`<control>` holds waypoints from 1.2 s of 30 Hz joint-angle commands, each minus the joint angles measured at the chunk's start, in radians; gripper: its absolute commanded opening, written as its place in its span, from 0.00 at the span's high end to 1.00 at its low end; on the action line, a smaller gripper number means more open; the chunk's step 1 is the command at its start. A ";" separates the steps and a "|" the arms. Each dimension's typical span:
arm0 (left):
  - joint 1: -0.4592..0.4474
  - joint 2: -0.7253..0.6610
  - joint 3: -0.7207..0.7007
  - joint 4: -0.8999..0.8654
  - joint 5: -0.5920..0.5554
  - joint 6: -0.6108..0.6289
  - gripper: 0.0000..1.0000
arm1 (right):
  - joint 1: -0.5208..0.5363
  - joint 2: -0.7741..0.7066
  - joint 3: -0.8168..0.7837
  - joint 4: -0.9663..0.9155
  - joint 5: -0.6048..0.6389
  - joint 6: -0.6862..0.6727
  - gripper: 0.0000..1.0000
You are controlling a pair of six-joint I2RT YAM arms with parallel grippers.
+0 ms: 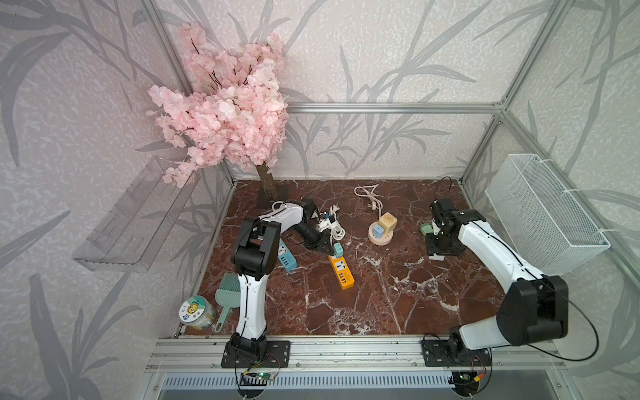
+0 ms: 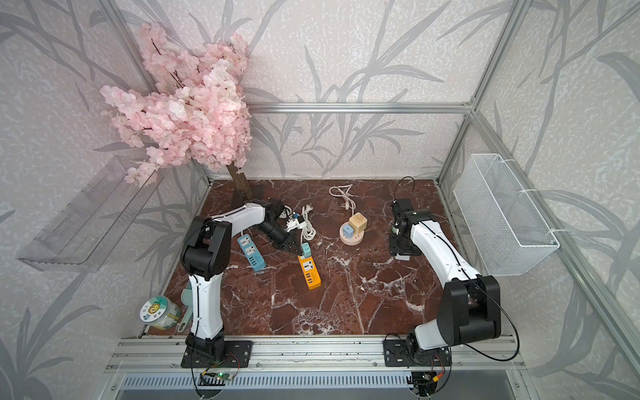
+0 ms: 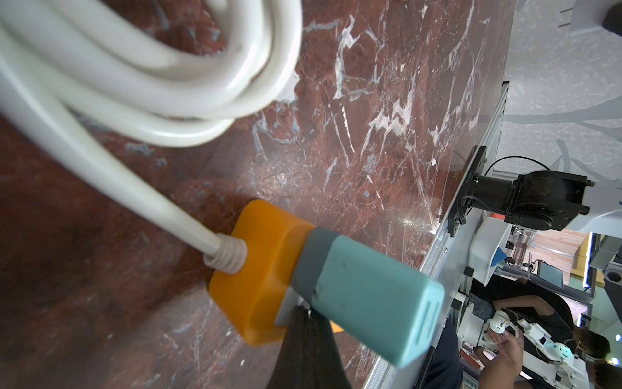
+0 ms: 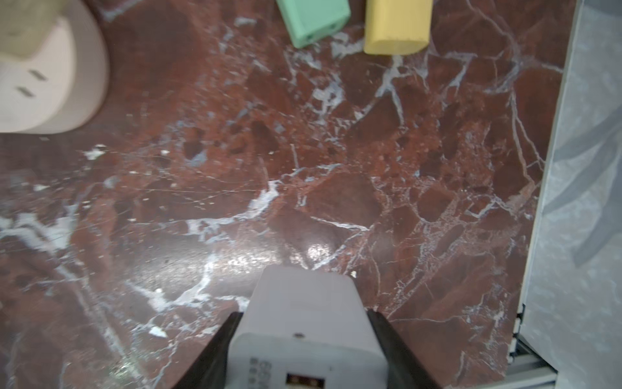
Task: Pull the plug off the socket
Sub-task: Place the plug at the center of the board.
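- Resting the fully clenched left gripper (image 1: pixel 326 250) on the orange power strip (image 1: pixel 342 272), just beside the teal plug (image 1: pixel 338 249).
- Showing the teal plug seated upright at the strip's cable end, with the white cord (image 3: pixel 134 84) coiled behind it.
- Grasping a white USB charger (image 4: pixel 303 293) in the right gripper (image 4: pixel 304 315), low over the table (image 1: pixel 381 298), well apart from the strip.
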 commanded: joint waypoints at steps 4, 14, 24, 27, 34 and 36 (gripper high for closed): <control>-0.001 0.051 -0.005 0.016 -0.089 0.004 1.00 | -0.078 0.111 0.047 0.009 0.090 -0.039 0.78; 0.001 0.051 -0.004 0.016 -0.084 0.003 1.00 | -0.153 0.323 0.120 0.018 0.196 -0.067 0.74; 0.003 0.051 -0.004 0.017 -0.084 0.003 1.00 | -0.173 0.472 0.229 0.034 0.207 -0.100 0.63; 0.003 0.051 -0.004 0.017 -0.084 0.003 1.00 | -0.174 0.507 0.263 0.022 0.201 -0.104 0.54; 0.005 0.052 -0.004 0.017 -0.083 0.003 1.00 | -0.173 0.503 0.290 0.000 0.172 -0.105 0.38; 0.004 0.053 -0.003 0.016 -0.082 0.002 1.00 | -0.174 0.480 0.280 0.004 0.160 -0.103 0.36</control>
